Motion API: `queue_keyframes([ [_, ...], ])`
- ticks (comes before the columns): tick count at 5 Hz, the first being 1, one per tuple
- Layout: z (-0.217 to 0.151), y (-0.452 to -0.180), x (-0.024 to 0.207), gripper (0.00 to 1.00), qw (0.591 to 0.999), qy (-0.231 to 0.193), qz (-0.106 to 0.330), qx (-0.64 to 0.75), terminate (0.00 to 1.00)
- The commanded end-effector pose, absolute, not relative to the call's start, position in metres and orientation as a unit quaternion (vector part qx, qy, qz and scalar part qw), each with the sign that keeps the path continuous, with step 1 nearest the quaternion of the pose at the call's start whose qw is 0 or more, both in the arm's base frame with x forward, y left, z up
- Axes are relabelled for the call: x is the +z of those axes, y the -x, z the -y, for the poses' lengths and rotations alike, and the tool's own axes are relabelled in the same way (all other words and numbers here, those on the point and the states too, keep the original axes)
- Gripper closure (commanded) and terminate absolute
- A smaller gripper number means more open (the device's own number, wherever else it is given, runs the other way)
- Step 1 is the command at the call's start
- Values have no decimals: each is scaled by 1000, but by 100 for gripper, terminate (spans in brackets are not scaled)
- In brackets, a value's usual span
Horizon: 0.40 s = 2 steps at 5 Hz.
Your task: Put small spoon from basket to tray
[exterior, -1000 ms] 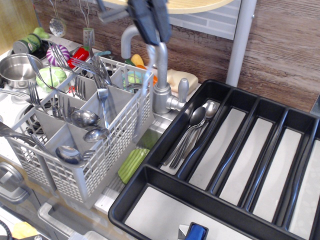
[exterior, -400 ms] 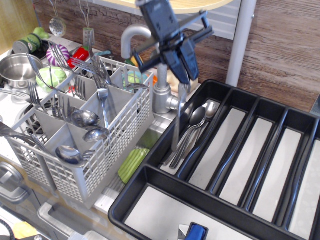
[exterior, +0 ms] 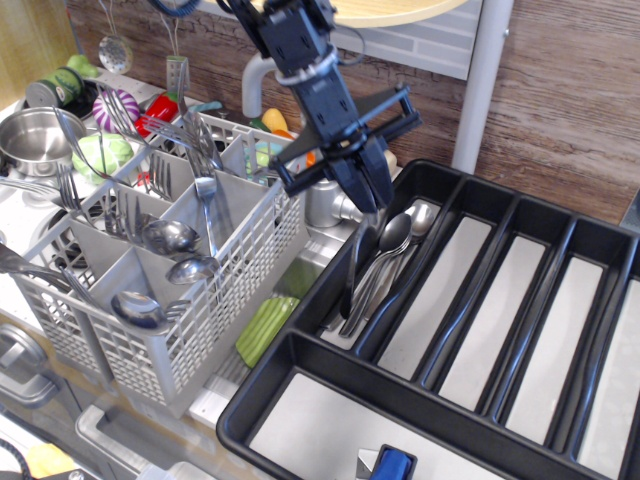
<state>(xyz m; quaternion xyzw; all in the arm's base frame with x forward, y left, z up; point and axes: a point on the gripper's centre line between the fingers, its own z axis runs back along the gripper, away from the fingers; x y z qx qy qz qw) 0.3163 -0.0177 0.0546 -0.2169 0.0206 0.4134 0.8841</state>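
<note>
My gripper [exterior: 368,205] hangs over the far left long compartment of the black tray [exterior: 262,392]. It is shut on the top of the small spoon [exterior: 352,272], which hangs almost upright with its lower end down inside that compartment. Two or three other steel spoons [exterior: 392,240] lie in the same compartment, just right of the hanging one. The light grey lattice basket [exterior: 240,268] stands to the left of the tray and holds several large spoons [exterior: 170,238] and forks [exterior: 68,190]. The gripper is well clear of the basket, to its right.
A steel faucet [exterior: 322,200] rises between basket and tray, right behind the gripper. A green ribbed object [exterior: 264,328] lies in the gap below. A blue object [exterior: 392,465] sits in the tray's wide cross compartment. A steel pot [exterior: 30,135] and toy vegetables stand at far left.
The gripper has carried the small spoon from above the basket rightward and down over the tray. The spoon's lower end now reaches into the far left long compartment.
</note>
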Motion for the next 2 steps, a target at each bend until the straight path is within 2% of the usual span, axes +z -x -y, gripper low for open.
queue_keyframes([
  [1, 14, -318, 42, 100, 868, 241, -21, 433, 0],
  [2, 8, -319, 31, 0, 863, 279, -5, 421, 100],
])
